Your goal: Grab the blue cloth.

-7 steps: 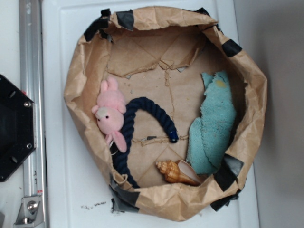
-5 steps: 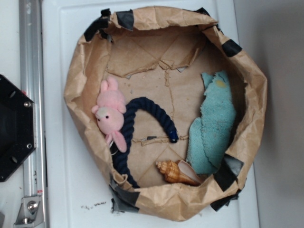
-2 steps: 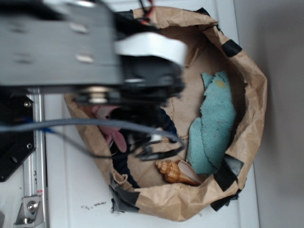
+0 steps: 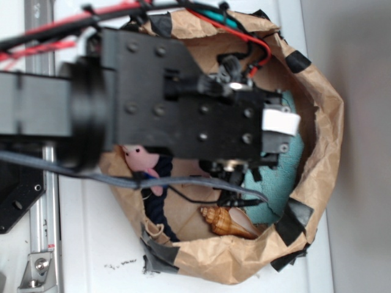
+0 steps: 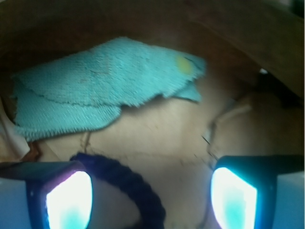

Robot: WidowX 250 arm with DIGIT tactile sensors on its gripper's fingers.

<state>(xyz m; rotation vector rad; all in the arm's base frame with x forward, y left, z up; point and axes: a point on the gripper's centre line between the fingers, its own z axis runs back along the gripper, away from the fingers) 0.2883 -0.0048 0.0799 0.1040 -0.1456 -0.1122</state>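
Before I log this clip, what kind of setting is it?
Probably a lab bench set up for grasping trials, not a home. A taped brown paper bin on a white tabletop holds assorted items: the blue cloth, a seashell, a pink plush.

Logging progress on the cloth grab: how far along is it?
Done: the arm is over the paper bin. In hand: the end effector is open and empty, its fingers apart above the bin floor and the dark rope, with the blue cloth lying flat ahead, untouched. Left: move onto the cloth, descend, close and lift.
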